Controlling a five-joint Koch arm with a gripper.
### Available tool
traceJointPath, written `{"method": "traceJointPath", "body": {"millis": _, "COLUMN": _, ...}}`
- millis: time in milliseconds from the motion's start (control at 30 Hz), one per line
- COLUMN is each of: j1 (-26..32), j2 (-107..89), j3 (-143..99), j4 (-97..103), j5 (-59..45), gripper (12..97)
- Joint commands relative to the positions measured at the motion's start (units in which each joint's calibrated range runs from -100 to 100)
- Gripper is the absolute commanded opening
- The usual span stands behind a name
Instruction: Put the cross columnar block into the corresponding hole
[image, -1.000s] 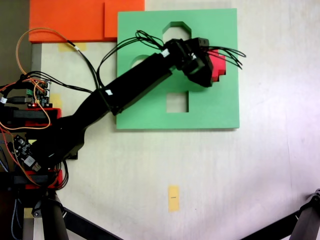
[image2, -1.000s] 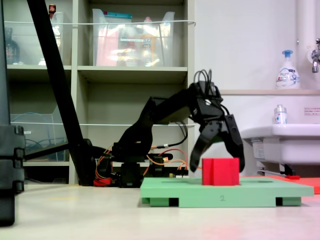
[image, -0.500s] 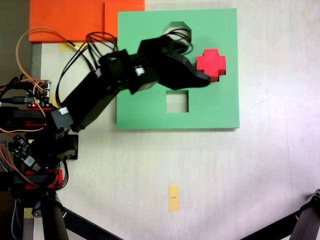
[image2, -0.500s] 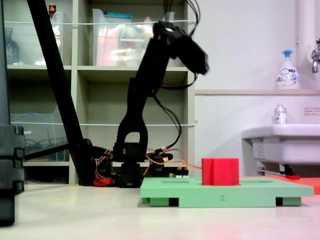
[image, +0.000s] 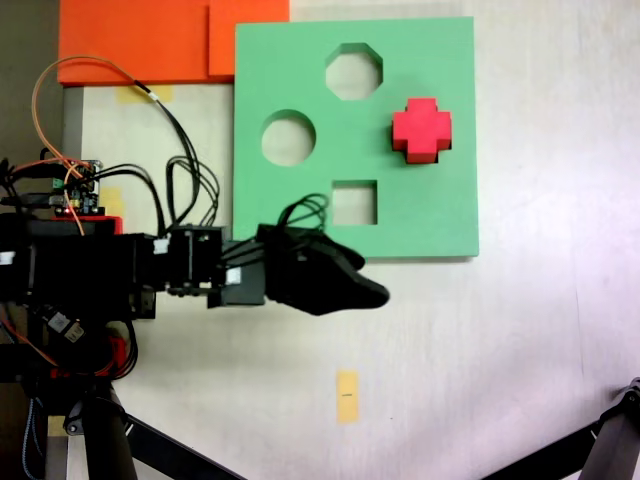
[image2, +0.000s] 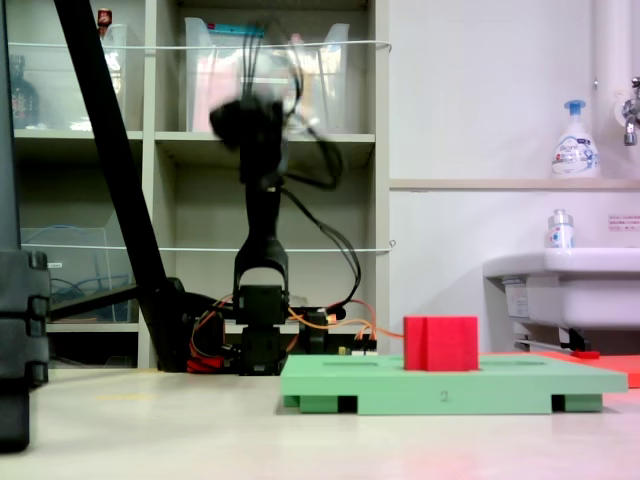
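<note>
The red cross columnar block (image: 421, 128) stands upright on the right part of the green foam board (image: 440, 215), its top well above the board surface (image2: 440, 343). It covers the corresponding hole, which is hidden beneath it. My gripper (image: 378, 294) hangs over the bare table just below the board's lower edge, pointing right and far from the block, with nothing in it. Its jaws show as two dark tips, slightly apart. In the side view my arm (image2: 262, 200) rises upright, its top blurred, left of the board (image2: 440, 385).
The board also has an octagonal cutout (image: 353, 72), a round one (image: 288, 138) and a square one (image: 354, 202). Orange foam sheets (image: 140, 40) lie at the top left. Circuit boards and wires (image: 70, 185) sit by the base. A yellow tape mark (image: 346, 396) is on the table.
The gripper has let go of the block and left it standing on the board. The arm has lifted and swung back off the board towards its base.
</note>
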Motion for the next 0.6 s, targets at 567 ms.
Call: {"method": "traceJointPath", "body": {"millis": 567, "j1": -0.7, "j2": -23.4, "j3": -85.4, "j4": 53.5, "j5": -10.4, "gripper": 49.9}}
